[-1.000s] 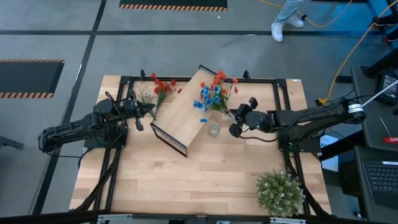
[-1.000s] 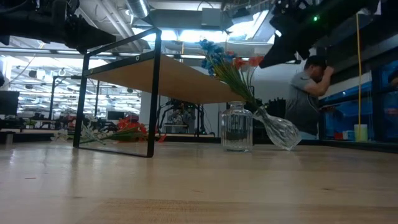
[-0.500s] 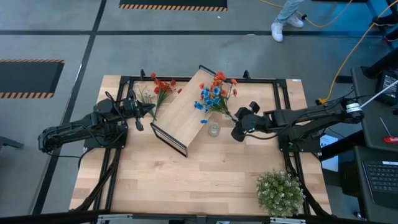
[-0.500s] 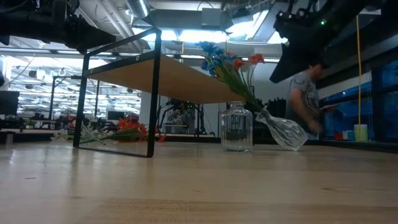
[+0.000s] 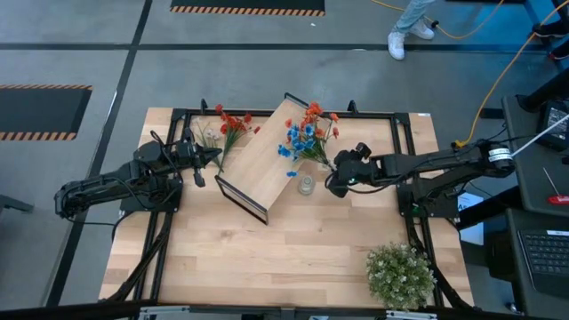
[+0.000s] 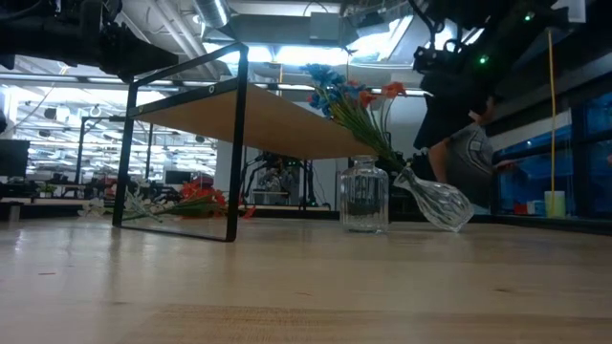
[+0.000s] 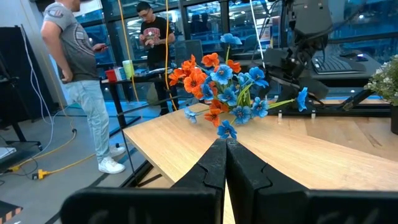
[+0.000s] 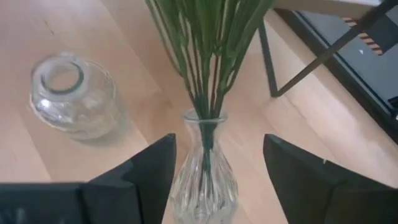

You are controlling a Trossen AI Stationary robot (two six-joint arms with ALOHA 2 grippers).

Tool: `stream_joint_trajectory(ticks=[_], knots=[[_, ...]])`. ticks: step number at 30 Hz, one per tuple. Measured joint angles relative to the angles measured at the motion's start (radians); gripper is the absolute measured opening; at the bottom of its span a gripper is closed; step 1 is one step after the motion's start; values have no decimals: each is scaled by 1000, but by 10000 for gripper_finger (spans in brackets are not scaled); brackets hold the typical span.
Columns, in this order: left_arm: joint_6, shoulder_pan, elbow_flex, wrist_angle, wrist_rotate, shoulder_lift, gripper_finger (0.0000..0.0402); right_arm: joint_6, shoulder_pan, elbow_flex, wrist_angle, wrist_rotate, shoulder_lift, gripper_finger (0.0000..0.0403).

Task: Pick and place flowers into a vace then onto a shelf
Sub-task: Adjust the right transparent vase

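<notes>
A clear ribbed vase (image 8: 204, 174) stands tilted with its base on the table (image 6: 442, 208). Its bunch of blue and orange flowers (image 5: 307, 133) leans onto the tilted wooden shelf (image 5: 265, 160). My right gripper (image 8: 211, 177) is open, its fingers still above the vase. Loose red and white flowers (image 5: 229, 127) lie on the table beyond the shelf's left side. Near them, left of the shelf, my left gripper (image 5: 212, 156) hovers shut and empty, facing the flowers (image 7: 227, 93).
A small round glass jar (image 5: 306, 185) stands upright beside the vase, near the shelf's leg (image 6: 234, 143). A bushy green plant (image 5: 400, 274) sits at the near right corner. People stand in the room beyond the table. Bare tabletop (image 5: 267, 258) lies toward the near edge.
My right gripper has opened and moved down toward the vase. The vase stays tilted on the table, and its flowers still lean on the shelf.
</notes>
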Motion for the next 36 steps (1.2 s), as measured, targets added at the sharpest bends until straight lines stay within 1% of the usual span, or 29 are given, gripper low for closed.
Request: stream_joint_trajectory(ticks=[5, 10, 14, 24, 29, 33, 36], knots=[[0, 0, 0, 0, 0, 0, 4, -15, -6, 0, -7, -73, 17, 245], [0, 0, 0, 0, 0, 0, 4, -7, -25, 0, -2, -83, 28, 244], [0, 0, 0, 0, 0, 0, 4, -23, -43, 0, 33, -130, 63, 244], [0, 0, 0, 0, 0, 0, 4, -43, -88, 0, 65, -124, 119, 244], [0, 0, 0, 0, 0, 0, 4, -45, -102, 0, 93, -152, 149, 244], [0, 0, 0, 0, 0, 0, 4, -45, -106, 0, 96, -155, 167, 244], [0, 0, 0, 0, 0, 0, 4, -49, -111, 0, 132, -155, 180, 244]])
